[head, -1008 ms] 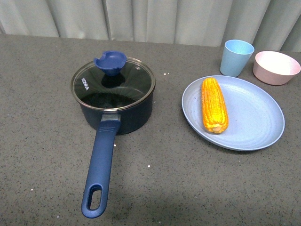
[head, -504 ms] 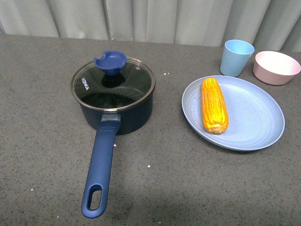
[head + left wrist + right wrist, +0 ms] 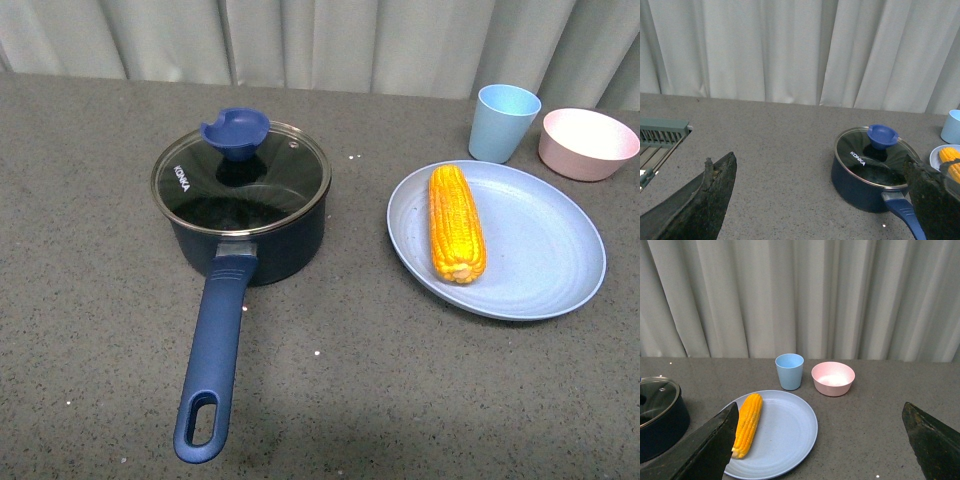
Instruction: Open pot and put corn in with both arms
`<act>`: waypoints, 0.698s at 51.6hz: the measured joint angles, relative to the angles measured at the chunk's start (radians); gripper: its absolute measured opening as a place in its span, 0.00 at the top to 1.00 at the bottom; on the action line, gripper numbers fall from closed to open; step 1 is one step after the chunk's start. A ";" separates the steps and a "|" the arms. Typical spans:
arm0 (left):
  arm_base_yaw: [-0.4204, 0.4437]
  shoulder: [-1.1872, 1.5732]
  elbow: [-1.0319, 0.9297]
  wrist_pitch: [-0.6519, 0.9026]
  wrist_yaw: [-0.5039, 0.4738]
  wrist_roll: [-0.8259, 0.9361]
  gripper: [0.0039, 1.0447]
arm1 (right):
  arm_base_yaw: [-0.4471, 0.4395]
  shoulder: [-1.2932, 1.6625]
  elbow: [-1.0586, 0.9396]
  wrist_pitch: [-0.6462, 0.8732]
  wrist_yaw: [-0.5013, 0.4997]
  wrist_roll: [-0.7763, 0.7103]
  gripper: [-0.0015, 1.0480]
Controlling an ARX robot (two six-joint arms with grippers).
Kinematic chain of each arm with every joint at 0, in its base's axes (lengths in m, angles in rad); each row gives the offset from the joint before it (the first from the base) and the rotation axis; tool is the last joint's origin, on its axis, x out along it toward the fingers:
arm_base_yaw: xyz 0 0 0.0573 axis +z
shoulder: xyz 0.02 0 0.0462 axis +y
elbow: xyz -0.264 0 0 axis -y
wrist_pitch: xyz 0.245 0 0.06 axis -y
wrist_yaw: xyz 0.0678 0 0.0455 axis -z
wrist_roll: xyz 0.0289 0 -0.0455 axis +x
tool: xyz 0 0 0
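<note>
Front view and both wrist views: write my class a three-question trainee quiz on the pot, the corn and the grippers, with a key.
1. True or false: the glass lid sits on the pot.
2. The corn lies on: A the blue plate, B the pot, C the lid.
3. Fill in: the left gripper and the right gripper are both ____.
Key: 1 true; 2 A; 3 open.

Pale grey-white pleated curtain (image 3: 350,45) hanging right across the back. Dark grey speckled tabletop (image 3: 90,250) below it, dotted with a few white flecks. Grey-green slatted rack (image 3: 662,132) thing, only caught by the left wrist view. Soft even light, faint shadows.
</note>
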 joint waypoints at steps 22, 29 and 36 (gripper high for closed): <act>0.000 0.000 0.000 0.000 0.000 0.000 0.06 | 0.000 0.000 0.000 0.000 0.000 0.000 0.09; 0.000 0.000 0.000 0.000 0.000 0.000 0.06 | 0.000 0.000 0.000 0.000 0.000 0.000 0.09; 0.015 0.010 0.003 -0.016 0.050 -0.004 0.06 | 0.000 0.000 0.000 0.000 0.000 0.000 0.09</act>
